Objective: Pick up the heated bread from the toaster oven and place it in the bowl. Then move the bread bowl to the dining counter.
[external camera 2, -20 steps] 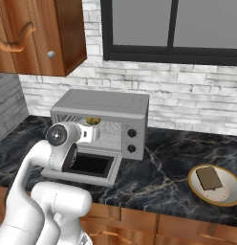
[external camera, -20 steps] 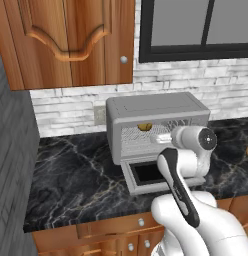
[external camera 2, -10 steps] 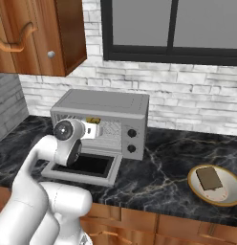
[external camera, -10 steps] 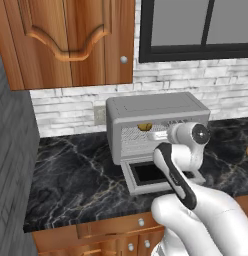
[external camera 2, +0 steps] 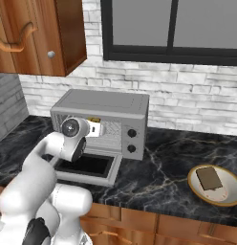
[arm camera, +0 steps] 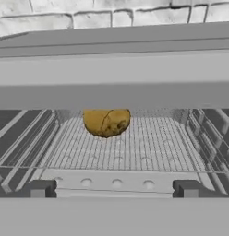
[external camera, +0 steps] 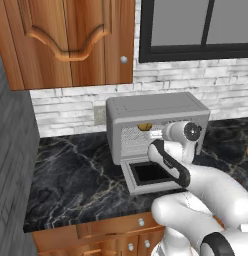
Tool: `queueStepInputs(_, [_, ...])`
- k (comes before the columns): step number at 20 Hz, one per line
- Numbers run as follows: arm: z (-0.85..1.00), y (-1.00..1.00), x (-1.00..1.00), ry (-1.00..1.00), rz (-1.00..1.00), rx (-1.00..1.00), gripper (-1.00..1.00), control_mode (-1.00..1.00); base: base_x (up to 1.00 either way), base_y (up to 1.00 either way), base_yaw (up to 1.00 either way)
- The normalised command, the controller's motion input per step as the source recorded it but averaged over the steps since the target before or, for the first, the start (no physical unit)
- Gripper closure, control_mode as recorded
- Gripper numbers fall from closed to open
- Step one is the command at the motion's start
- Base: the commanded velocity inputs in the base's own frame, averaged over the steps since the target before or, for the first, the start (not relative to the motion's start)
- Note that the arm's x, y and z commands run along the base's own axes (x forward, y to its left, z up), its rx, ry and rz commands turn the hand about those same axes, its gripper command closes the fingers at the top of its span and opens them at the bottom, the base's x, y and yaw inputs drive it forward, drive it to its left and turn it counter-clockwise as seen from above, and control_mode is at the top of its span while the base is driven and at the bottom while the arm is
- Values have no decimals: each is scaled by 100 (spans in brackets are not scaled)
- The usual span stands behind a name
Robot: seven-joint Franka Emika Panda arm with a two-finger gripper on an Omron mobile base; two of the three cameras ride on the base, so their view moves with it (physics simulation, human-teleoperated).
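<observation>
toaster oven [external camera 2: 106, 103]: grey metal, black knobs | bread [arm camera: 106, 122]: golden-brown | surface [external camera: 76, 180]: black, white-veined marble | bowl [external camera 2: 226, 198]: cream, gold rim | wall [external camera 2: 197, 98]: white brick | cabinets [external camera: 71, 40]: reddish-brown wood

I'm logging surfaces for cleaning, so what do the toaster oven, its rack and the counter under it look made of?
The toaster oven looks like brushed grey metal, matte with a flat sheen. Its rack appears to be thin metal wire, seen as fine parallel bars. The counter looks like polished black marble with white veins, though it could be an imitation.
</observation>
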Motion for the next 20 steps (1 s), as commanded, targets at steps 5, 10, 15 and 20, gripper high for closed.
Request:
queueStepInputs(5, [-36,0,45,0,0,-3,-100,-100,0,0,0])
queueStepInputs(10, [-29,0,47,0,0,-1,-100,-100,0,0,0])
queueStepInputs(15, [-22,0,46,2,0,0,-100,-100,0,0,0])
queueStepInputs(20, [-6,0,38,9,0,-2,-100,-100,0,0,0])
